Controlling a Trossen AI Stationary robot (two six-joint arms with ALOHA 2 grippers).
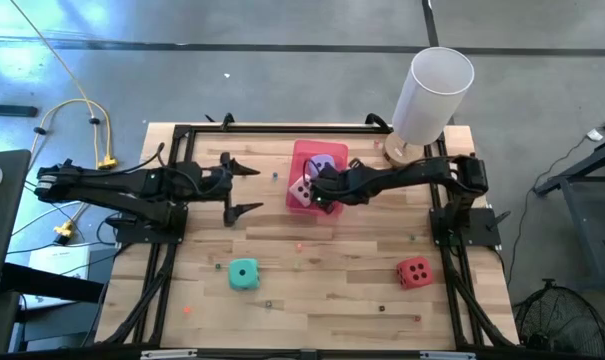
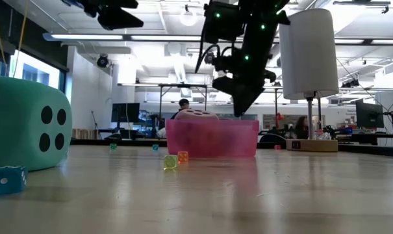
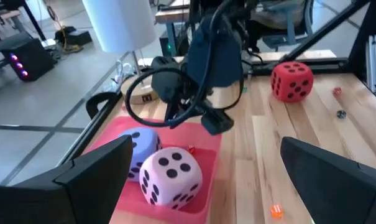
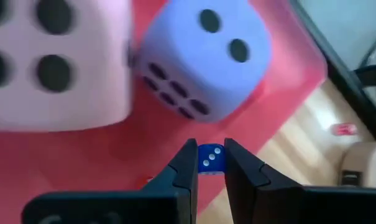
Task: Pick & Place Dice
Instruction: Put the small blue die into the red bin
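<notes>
Done: pink die (image 1: 302, 190) and purple die (image 1: 323, 164) placed in tray (image 1: 300, 152) | left: teal die (image 1: 244, 274), red die (image 1: 414, 272) on bench (image 1: 322, 290) | right end effector (image 4: 207, 167) pinched on small blue die (image 4: 209, 157) over tray | left end effector (image 1: 245, 188) spread wide, empty

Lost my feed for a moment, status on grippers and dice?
Right gripper shut on small blue die above pink tray. Left gripper open, waiting beside the tray. Pink die, purple die already in tray. Nothing blocking.

Your right gripper (image 4: 207, 163) pinches a small blue plastic die (image 4: 209, 157) above the flat pink rectangular tray (image 4: 82, 155); just ahead sit the soft purple cube die (image 4: 203, 59) and, beside it, the soft pale pink cube die (image 4: 51, 59).
</notes>
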